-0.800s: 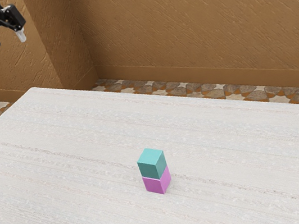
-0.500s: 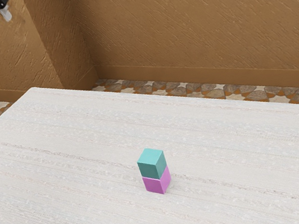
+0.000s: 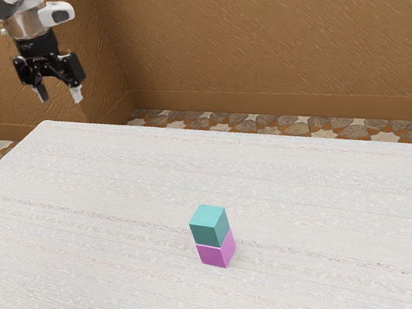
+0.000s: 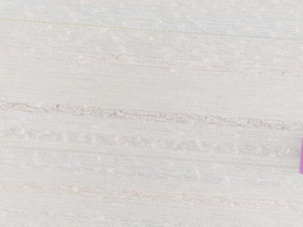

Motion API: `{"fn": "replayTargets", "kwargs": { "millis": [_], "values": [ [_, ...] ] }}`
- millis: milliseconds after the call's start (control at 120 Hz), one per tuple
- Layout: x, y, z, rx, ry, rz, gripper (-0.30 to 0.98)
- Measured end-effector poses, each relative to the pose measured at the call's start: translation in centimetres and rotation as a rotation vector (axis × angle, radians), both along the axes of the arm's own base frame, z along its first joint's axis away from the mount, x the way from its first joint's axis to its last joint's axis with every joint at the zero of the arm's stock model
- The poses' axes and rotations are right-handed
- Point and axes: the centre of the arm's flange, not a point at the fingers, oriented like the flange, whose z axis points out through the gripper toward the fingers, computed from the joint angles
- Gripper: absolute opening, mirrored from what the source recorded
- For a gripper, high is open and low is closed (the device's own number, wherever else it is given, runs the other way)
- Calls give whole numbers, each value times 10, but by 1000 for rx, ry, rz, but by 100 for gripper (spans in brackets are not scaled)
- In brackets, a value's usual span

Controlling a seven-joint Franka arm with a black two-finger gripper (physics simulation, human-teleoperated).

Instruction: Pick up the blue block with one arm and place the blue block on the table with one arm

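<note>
Black end effector [image 3: 60, 97] points down, fingers parted, above the table [image 3: 110, 240].

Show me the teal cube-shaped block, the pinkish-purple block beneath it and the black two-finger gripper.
Teal cube-shaped block [image 3: 207, 233]: exterior view, the side face below its top.
Pinkish-purple block [image 3: 213, 255]: exterior view, its broad side face.
Black two-finger gripper [image 3: 61, 99]: exterior view, midway between its fingertips.

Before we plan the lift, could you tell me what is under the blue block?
The pink block; its top is covered by the blue block.
</note>
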Motion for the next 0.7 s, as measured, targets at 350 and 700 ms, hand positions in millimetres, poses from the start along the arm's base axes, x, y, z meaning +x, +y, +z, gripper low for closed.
{"fn": "replayTargets", "kwargs": {
  "millis": [350, 700],
  "values": [
    [47, -6, -110, 5, -9, -18, 66],
    [31, -89, -157, -36, -23, -102, 66]
  ]
}}
